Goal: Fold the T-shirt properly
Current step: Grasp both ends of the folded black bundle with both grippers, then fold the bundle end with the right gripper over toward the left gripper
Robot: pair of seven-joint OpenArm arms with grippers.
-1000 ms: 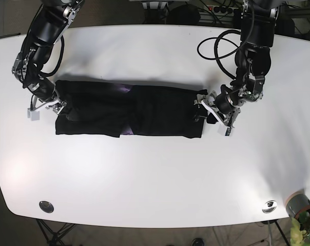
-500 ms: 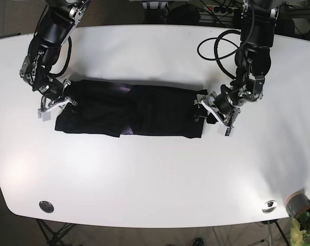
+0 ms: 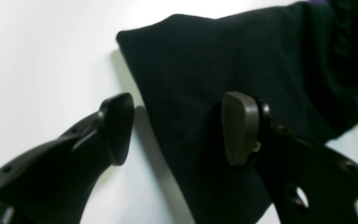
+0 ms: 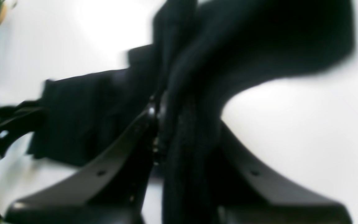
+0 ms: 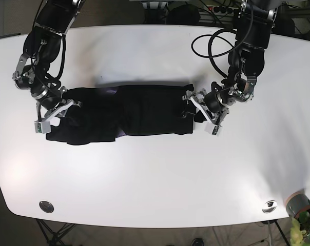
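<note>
Shirt (image 5: pixel 127 115) lying as a long dark band across mid-table (image 5: pixel 155 174), sides seemingly folded in; crosswise folds left. Right gripper (image 4: pixel 179 124) clamped on bunched cloth at one end. Left gripper (image 3: pixel 179 127) spread wide, straddling the other end's edge, gripping nothing, though blurred.

In the right wrist view you see the right gripper (image 4: pixel 179 130) closed on the black T-shirt (image 4: pixel 228 46). The cloth is pinched between its two dark fingers (image 4: pixel 123 155) and it runs up from them in a thick fold. Beyond the fingers the fabric spreads wide toward the far right, and its edge there is blurred. On the left, a flatter part of the shirt lies on the white table (image 4: pixel 306 124). At the far left edge a dark piece of machinery (image 4: pixel 2 130) shows, too unclear to name.
</note>
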